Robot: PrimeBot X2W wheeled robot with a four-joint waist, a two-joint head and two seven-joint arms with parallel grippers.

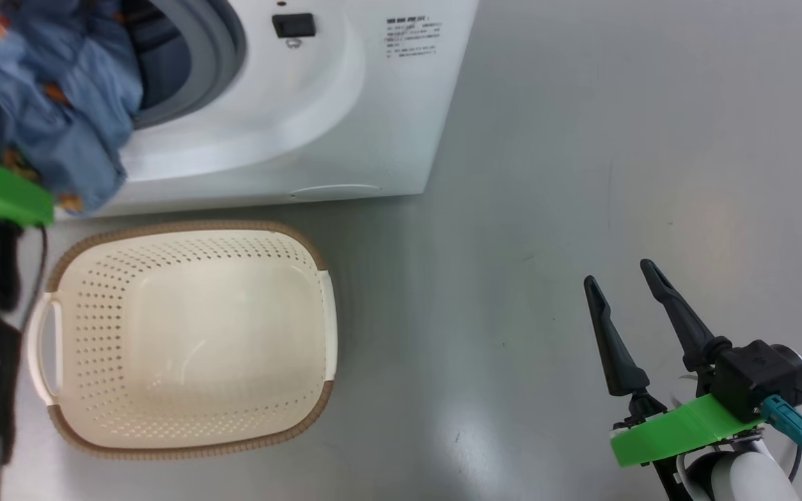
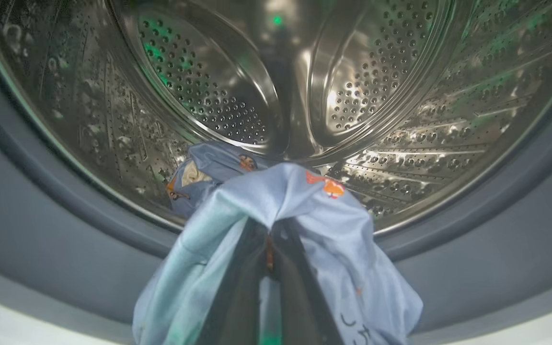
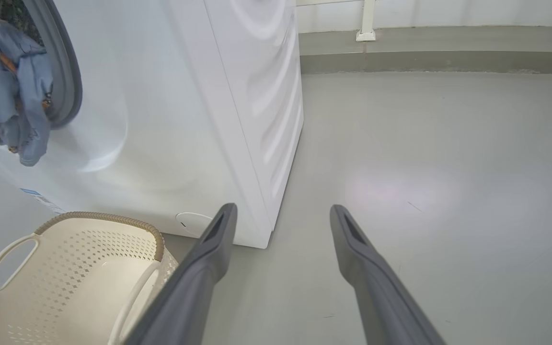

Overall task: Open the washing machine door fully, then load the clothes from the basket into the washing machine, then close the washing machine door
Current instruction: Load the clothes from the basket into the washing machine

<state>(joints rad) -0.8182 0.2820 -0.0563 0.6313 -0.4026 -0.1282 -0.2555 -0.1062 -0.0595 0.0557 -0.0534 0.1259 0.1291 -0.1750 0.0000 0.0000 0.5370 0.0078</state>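
Left gripper clamps light-blue printed clothes at the white washing machine's perforated steel drum; the left wrist view reveals fabric inside. Cream perforated plastic basket shows bare floor; right gripper spread wide.

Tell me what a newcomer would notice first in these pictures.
The blue printed clothes are bunched at the open mouth of the washing machine, pinched in the shut left gripper before the shiny steel drum. In front of the machine sits the cream basket, bare inside. The right gripper hangs open at the head view's lower right.
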